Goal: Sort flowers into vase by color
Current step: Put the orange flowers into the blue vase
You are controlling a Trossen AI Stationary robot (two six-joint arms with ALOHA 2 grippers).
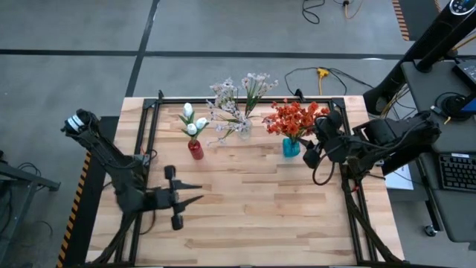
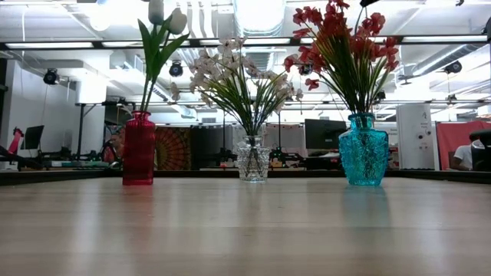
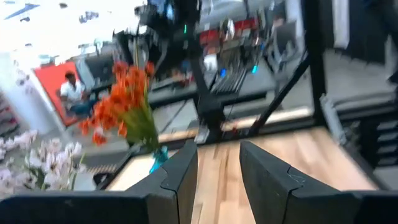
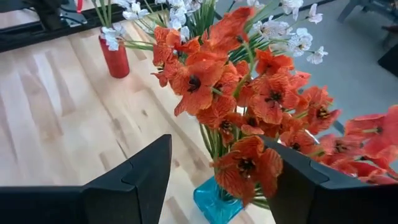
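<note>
Three vases stand in a row near the table's far edge. A red vase (image 1: 195,150) (image 2: 139,149) holds white tulip buds (image 1: 193,120). A clear vase (image 1: 243,132) (image 2: 252,159) holds pale pink-white sprays (image 1: 236,100). A teal vase (image 1: 291,147) (image 2: 363,150) holds orange-red blooms (image 1: 294,117) (image 4: 249,93). My right gripper (image 1: 310,143) (image 4: 217,146) is open above the teal vase, with its fingers on either side of the orange-red blooms. My left gripper (image 1: 195,193) (image 3: 217,152) is open over the near-left part of the table, pointing right, away from the vases. My right gripper stands open around the orange-red cluster, slanting down from the table's right. One low bloom (image 4: 249,167) shows right beside the inner face of one finger (image 4: 305,186). I cannot tell whether they touch.
Bare wooden tabletop (image 1: 260,208) lies between the vases and the near edge. A black frame rail (image 1: 245,97) runs along the far edge behind the vases. The room beyond holds desks and monitors, and a seated person (image 3: 73,92) shows in the left wrist view.
</note>
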